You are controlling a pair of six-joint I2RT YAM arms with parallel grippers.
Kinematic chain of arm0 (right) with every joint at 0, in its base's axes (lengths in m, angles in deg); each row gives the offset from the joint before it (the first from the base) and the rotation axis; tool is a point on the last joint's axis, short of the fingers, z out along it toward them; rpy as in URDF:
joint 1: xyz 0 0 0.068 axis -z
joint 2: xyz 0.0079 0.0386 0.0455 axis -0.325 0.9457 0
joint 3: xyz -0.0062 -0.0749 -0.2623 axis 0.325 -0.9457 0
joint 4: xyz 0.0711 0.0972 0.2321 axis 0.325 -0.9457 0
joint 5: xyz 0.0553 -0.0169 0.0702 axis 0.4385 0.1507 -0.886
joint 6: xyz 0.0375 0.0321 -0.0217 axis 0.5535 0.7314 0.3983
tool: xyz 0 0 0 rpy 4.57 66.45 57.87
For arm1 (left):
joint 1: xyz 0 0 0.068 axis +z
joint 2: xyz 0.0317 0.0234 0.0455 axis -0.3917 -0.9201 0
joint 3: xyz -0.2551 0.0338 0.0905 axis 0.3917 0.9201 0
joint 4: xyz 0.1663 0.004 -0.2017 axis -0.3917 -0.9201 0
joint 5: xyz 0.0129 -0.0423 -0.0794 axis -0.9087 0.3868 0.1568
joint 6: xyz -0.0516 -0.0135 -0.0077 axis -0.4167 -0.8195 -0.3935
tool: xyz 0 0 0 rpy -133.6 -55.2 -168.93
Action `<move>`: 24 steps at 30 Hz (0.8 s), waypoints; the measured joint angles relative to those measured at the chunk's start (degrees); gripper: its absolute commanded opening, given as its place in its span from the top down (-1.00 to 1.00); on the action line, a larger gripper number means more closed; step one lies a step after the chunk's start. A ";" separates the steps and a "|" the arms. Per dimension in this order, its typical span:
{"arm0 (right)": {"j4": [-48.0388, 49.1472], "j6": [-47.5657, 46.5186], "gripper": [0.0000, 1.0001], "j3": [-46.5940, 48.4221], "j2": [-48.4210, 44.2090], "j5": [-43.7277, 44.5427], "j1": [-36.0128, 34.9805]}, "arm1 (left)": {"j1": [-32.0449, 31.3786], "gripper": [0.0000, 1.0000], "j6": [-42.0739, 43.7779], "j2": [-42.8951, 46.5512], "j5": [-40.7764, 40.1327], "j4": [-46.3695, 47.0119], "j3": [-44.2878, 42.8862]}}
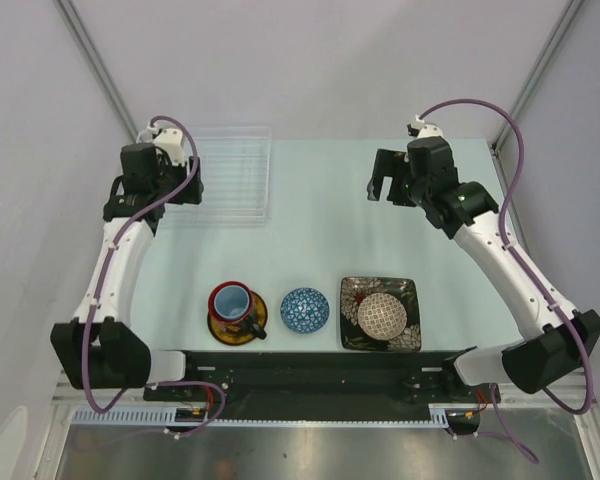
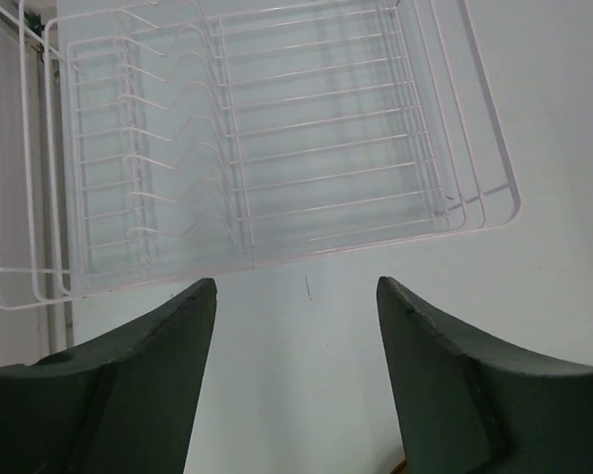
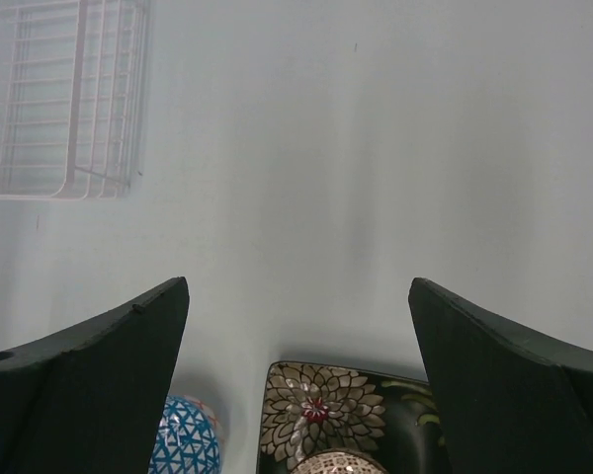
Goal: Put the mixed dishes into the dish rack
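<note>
Near the front edge, a red mug with blue inside (image 1: 231,299) stands on the yellow dark-rimmed saucer (image 1: 223,333). The small blue bowl (image 1: 304,309) sits to its right. The beige netted bowl (image 1: 382,316) rests on the black square floral plate (image 1: 356,294). The white wire dish rack (image 1: 228,172) stands empty at the back left. My left gripper (image 1: 192,190) is open and empty at the rack; its wrist view shows the rack (image 2: 277,148) beyond the gripper (image 2: 296,286). My right gripper (image 1: 376,186) is open and empty at the back right, above the table. Its wrist view, past the gripper (image 3: 298,286), shows the plate (image 3: 321,410), blue bowl (image 3: 183,439) and netted bowl (image 3: 341,462).
The pale table (image 1: 320,230) is bounded by grey walls on the left, back and right. The arm bases and a black rail (image 1: 310,375) run along the near edge. A corner of the rack (image 3: 64,109) shows in the right wrist view.
</note>
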 measured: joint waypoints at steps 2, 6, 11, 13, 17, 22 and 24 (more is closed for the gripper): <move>-0.28 0.02 -0.99 0.26 0.57 0.02 -0.55 | 0.00 -0.43 -0.74 -2.49 -0.02 1.49 0.00; -0.94 0.04 -1.00 0.26 0.96 0.22 -2.32 | -0.76 -0.41 -2.56 -10.14 -0.42 3.43 -3.30; -0.76 0.44 -0.99 0.02 0.83 1.49 -5.29 | -4.96 -0.40 -3.98 -19.67 -1.97 6.01 -10.36; -0.46 0.55 -0.99 -0.83 0.35 2.03 -6.43 | -7.23 -0.39 -4.13 -23.08 -2.54 6.69 -13.00; -0.52 1.40 -1.00 -2.60 -0.96 2.99 -7.65 | -12.22 -0.37 -4.72 -31.15 -3.74 6.51 -19.67; -0.66 1.86 -1.00 -4.48 -3.56 4.44 -7.85 | -15.69 -0.37 -6.84 -38.97 -3.45 5.51 -24.37; -0.87 1.97 -1.00 -5.40 -5.09 5.03 -7.82 | -16.28 -0.36 -7.54 -40.70 -2.97 5.03 -24.46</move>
